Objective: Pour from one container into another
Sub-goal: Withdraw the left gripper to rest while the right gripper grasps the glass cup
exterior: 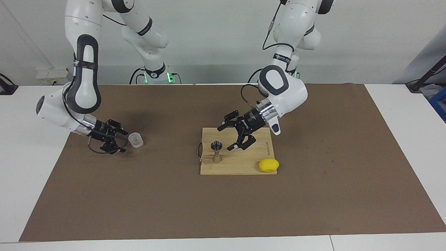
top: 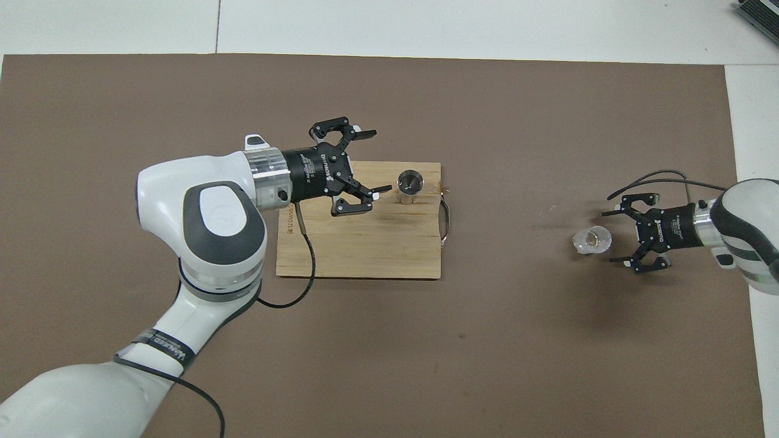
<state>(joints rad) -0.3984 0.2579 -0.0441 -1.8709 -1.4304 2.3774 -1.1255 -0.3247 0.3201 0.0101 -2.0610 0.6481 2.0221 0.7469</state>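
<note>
Both grippers stand with fingers spread and hold nothing: the left gripper [exterior: 227, 138] hangs over the wooden cutting board [exterior: 244, 164], just beside the steel jigger [exterior: 217, 152] without touching it. The right gripper [exterior: 122, 141] sits low over the brown mat [exterior: 223, 209], just beside the clear cup [exterior: 136, 140] at the right arm's end. One yellow lemon [exterior: 268, 165] rests at the board's corner farthest from the robots.

text: ROBOTIQ on the gripper housing | arm band lettering [top: 163, 348]: unreadable
</note>
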